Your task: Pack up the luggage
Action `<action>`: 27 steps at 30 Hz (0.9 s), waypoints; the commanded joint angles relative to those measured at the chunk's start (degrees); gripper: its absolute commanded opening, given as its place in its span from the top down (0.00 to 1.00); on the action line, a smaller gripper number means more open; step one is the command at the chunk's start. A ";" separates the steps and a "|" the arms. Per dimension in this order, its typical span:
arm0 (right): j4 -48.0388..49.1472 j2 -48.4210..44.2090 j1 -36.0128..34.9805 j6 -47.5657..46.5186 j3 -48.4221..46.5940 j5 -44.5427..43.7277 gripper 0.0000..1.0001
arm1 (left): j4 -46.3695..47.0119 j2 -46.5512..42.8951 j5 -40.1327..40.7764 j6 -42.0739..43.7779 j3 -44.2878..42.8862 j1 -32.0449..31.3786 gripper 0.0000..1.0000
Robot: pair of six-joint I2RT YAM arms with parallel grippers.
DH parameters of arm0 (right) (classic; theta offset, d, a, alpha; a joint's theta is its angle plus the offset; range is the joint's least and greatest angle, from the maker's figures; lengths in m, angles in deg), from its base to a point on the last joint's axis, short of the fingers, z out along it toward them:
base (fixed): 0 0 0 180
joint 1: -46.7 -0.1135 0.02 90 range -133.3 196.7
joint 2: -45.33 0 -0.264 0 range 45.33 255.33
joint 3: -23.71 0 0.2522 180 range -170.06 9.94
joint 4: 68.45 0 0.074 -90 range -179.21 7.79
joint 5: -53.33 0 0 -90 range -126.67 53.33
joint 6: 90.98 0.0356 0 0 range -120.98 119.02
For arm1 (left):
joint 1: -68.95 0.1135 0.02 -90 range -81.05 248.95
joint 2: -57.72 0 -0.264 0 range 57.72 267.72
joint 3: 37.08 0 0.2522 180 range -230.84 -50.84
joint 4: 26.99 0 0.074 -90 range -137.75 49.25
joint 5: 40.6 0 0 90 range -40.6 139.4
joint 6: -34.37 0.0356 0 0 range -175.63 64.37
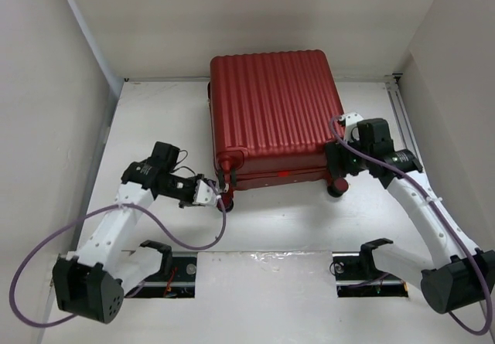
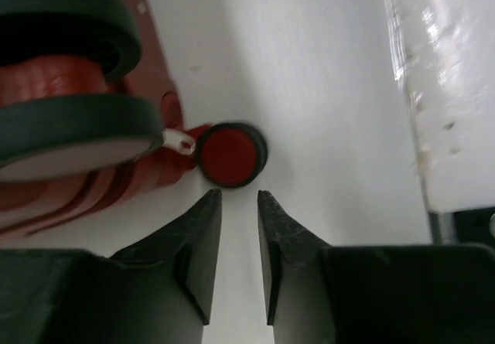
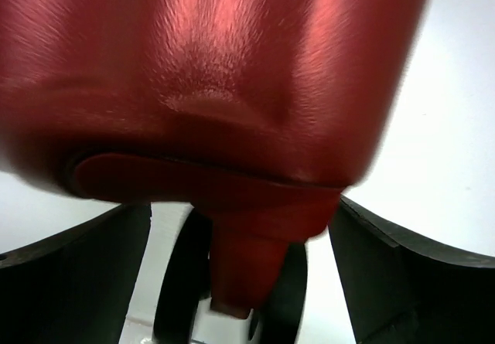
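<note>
The luggage is a dark-red ribbed suitcase lying flat and shut in the middle of the table. My left gripper is at its front left corner, beside a wheel. In the left wrist view the jaws stand a narrow gap apart and empty, just short of a small round red wheel. A larger twin wheel fills the upper left. My right gripper is at the front right corner. In the right wrist view its jaws are wide apart on either side of the red wheel bracket under the shell.
White walls close in the table on the left, back and right. Two cut-outs with black clamps sit at the near edge. A shiny tape strip runs along the table near the left gripper.
</note>
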 commanded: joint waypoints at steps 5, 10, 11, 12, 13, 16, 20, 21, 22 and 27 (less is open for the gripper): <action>7.88 0.11 1.40 -2.56 2.67 2.94 0.21 | -6.23 -6.46 15.50 10.90 -13.16 1.09 0.62; 9.64 5.29 5.26 -7.13 -2.15 6.37 0.48 | -5.52 -8.31 14.37 21.69 -19.77 0.39 0.00; 9.64 7.56 5.27 -8.35 -3.03 6.89 0.48 | -5.52 -8.83 13.49 28.41 -19.77 -1.26 0.00; 10.25 8.89 5.88 -8.89 -4.00 6.90 0.50 | -6.13 -8.84 12.44 32.40 -19.77 -1.89 0.00; 10.78 10.21 5.89 -9.41 -4.97 7.68 0.50 | -6.14 -8.84 10.34 35.92 -19.77 -2.42 0.00; 10.79 15.13 6.41 -11.43 -8.92 9.61 0.50 | -8.25 -7.44 9.53 47.45 -18.28 -5.23 0.00; 10.79 19.00 6.41 -13.72 -11.66 10.15 0.50 | -4.83 -1.82 13.56 48.53 -19.68 -10.32 0.00; 10.79 19.01 6.41 -14.25 -12.35 10.15 0.50 | -3.25 0.63 14.61 47.39 -20.90 -13.03 0.00; 10.79 19.79 6.41 -15.04 -12.36 10.67 0.50 | -0.89 1.87 15.67 46.68 -21.61 -14.45 0.00; 10.79 21.82 6.41 -16.71 -15.17 10.68 0.50 | 1.25 10.31 19.53 42.38 -28.64 -22.19 0.00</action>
